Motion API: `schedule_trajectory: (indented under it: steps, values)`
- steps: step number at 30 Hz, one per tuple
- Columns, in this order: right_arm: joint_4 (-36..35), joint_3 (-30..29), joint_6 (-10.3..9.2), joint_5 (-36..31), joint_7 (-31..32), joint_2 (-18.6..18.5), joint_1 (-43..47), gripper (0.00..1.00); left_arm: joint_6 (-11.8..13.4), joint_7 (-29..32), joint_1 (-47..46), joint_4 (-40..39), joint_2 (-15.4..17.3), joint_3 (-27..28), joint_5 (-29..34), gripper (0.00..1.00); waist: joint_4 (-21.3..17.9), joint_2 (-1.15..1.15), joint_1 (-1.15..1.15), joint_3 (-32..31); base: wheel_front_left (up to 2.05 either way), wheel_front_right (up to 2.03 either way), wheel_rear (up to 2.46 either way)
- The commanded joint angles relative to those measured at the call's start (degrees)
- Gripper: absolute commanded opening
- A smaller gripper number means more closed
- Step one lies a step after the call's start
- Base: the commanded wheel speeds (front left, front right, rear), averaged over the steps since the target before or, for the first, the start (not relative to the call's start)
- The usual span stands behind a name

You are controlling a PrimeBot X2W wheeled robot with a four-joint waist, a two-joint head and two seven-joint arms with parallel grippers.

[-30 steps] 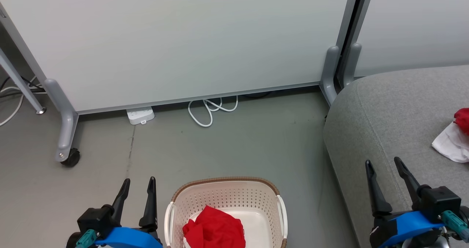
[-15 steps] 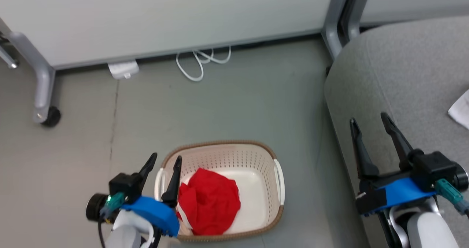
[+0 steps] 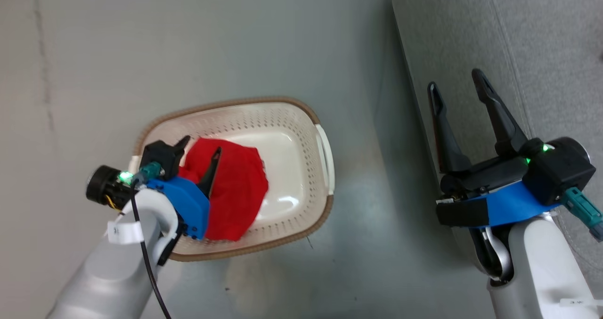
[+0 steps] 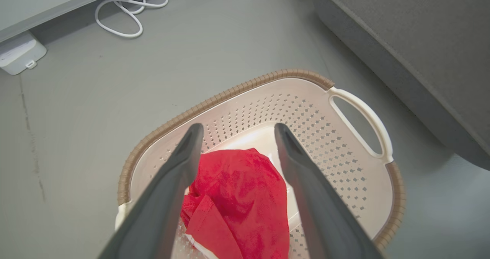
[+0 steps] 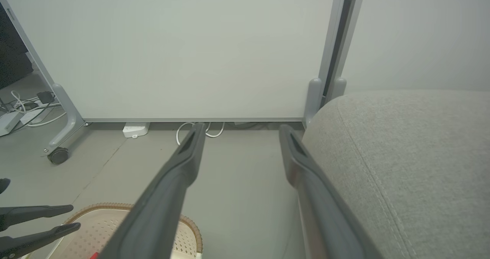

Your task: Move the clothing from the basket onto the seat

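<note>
A bright red garment lies crumpled in the cream-white laundry basket, bunched toward the basket's end nearer the robot's left arm. The other half of the basket's smooth bottom is bare. A sliver of white trim peeks out under the red cloth at its near edge in the left wrist view.

The left pincer is above the basket with its two dark fingers spread apart, holding nothing. In the left wrist view the fingers straddle the garment, one on each side of the heap, with their tips past its far edge and in front of the perforated far wall. Neither finger touches the cloth yet.

The right pincer hangs well apart from the basket, over the front edge of the light grey seat. Its fingers are also spread wide and empty.

The basket stands on the grey floor, near the seat but not touching it. In the left wrist view a looped white cable and a white power strip lie on the floor beyond the basket, at the foot of a pale panel.
</note>
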Motion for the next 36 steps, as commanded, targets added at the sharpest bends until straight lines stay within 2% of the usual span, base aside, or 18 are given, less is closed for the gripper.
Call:
schedule_trajectory:
  steps: [1,8,15,24,31,34,35,36]
  values:
    - [0.2,0.3,0.01,0.3,-0.8,0.1,-1.6,1.00,-0.1,0.4,-2.2,0.8,0.9,-1.0,-0.4,1.00,-5.1,0.00,-0.02,7.2,0.00,0.00,0.00]
    - [2.3,3.0,0.01,3.5,-3.6,0.1,-6.2,1.00,-0.1,5.0,-7.8,5.2,3.9,-6.4,-3.0,1.00,-8.9,0.00,-0.02,13.9,0.00,0.00,0.00]
    - [4.9,6.5,0.01,7.0,-5.6,0.1,-9.6,1.00,-0.1,11.0,-11.1,10.3,5.5,-8.5,-4.9,1.00,-11.1,0.00,-0.02,17.7,0.00,0.00,0.00]
    - [6.3,7.4,0.01,9.3,-6.2,0.1,-11.3,1.00,1.8,17.6,-13.0,16.1,4.5,-8.1,-6.4,1.00,-12.5,0.00,-0.02,19.7,0.00,0.00,0.00]
    - [5.3,7.4,0.01,9.9,-6.2,0.1,-11.0,1.00,5.3,22.0,-13.5,19.3,3.2,-8.4,-6.9,1.00,-13.0,0.00,-0.02,20.2,0.00,0.00,0.00]
    - [5.0,7.3,0.01,9.9,-6.2,0.1,-11.0,1.00,5.8,23.3,-13.7,19.9,2.7,-9.0,-6.7,1.00,-13.1,0.00,-0.02,20.3,0.00,0.00,0.00]
    - [5.0,7.3,0.01,9.9,-6.2,0.1,-11.0,1.00,5.8,23.6,-13.8,20.0,2.7,-9.2,-6.6,0.56,-13.2,0.00,-0.02,20.4,0.00,0.00,0.00]
    - [4.9,7.3,0.01,9.9,-6.3,0.1,-11.0,1.00,5.6,23.7,-14.0,19.9,2.6,-9.5,-6.3,0.00,-13.2,0.00,-0.02,20.4,0.00,0.00,0.00]
